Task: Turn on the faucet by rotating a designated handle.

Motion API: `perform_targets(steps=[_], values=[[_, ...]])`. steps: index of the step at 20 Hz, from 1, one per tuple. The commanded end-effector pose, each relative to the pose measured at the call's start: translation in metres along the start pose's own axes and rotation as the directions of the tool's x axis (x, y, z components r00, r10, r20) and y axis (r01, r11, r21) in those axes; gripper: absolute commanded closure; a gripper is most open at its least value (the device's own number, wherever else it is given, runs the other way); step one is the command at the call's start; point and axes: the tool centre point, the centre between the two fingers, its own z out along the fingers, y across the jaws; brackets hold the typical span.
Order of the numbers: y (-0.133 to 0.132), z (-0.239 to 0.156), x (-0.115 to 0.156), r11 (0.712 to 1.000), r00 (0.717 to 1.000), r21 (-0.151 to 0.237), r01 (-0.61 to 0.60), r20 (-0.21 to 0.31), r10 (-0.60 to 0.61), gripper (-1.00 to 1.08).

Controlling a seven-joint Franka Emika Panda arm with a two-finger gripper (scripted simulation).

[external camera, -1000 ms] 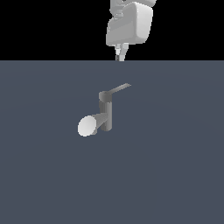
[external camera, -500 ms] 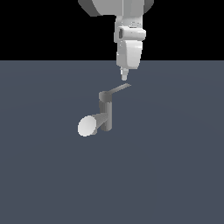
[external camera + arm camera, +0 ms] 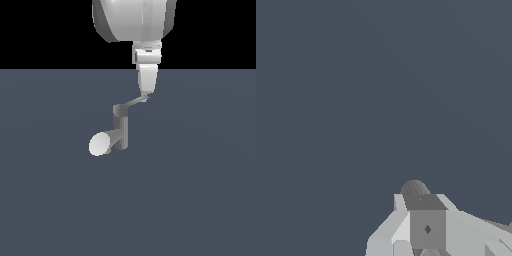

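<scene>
Claw point(image 3: 146, 93) opening unclear | tip at handle point(image 3: 134, 103) end | faucet point(image 3: 120, 128) base visible

The white arm point(image 3: 134, 20) enters the exterior view from twelve o'clock and points straight down toward six. Its hand point(image 3: 146, 94) hangs below the wrist, narrow and tapering to its tip. Whether the fingers are parted or closed cannot be told from either view.
</scene>
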Motion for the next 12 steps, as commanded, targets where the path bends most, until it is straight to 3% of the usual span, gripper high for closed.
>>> perform_targets(steps=[1,12], values=[[-0.002,0.004,0.001,1.000,1.000,0.002,-0.019,-0.006,0.019,1.08],[0.009,0.006,0.003,1.000,1.000,0.002,-0.024,-0.007,0.024,1.08]])
